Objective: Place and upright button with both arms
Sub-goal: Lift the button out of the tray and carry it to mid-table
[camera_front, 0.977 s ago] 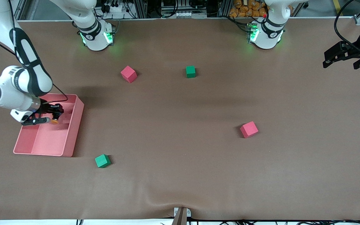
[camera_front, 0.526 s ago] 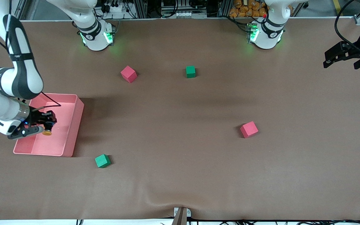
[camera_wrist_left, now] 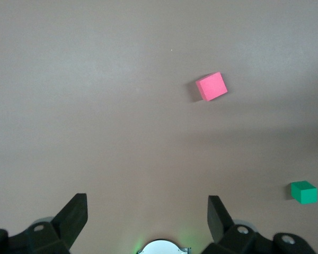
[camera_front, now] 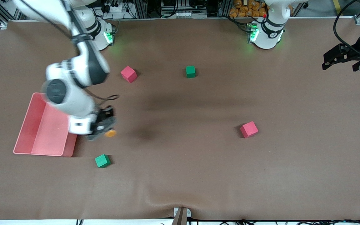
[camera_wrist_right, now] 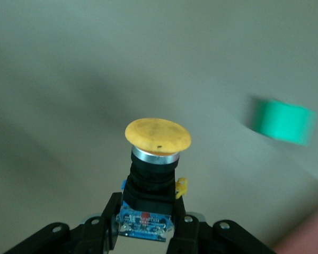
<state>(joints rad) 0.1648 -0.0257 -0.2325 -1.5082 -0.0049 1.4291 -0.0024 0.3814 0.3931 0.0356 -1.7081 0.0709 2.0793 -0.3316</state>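
Note:
My right gripper (camera_front: 104, 126) is shut on the button (camera_front: 110, 133), a small black body with a round orange cap, and holds it in the air over bare table beside the pink tray (camera_front: 44, 150). In the right wrist view the button (camera_wrist_right: 156, 145) stands out from between the fingers (camera_wrist_right: 109, 217), cap outward. My left gripper (camera_front: 328, 61) is open and empty, high over the left arm's end of the table; its fingers (camera_wrist_left: 74, 211) are spread wide in the left wrist view.
A green cube (camera_front: 102, 161) lies nearer the front camera than the button and shows in the right wrist view (camera_wrist_right: 283, 123). A red cube (camera_front: 128, 74) and a green cube (camera_front: 190, 71) lie toward the bases. Another red cube (camera_front: 249, 129) lies mid-table.
My right gripper has lifted the button out of the pink tray and swung it over the tray's wall to above bare table. The left arm has not moved.

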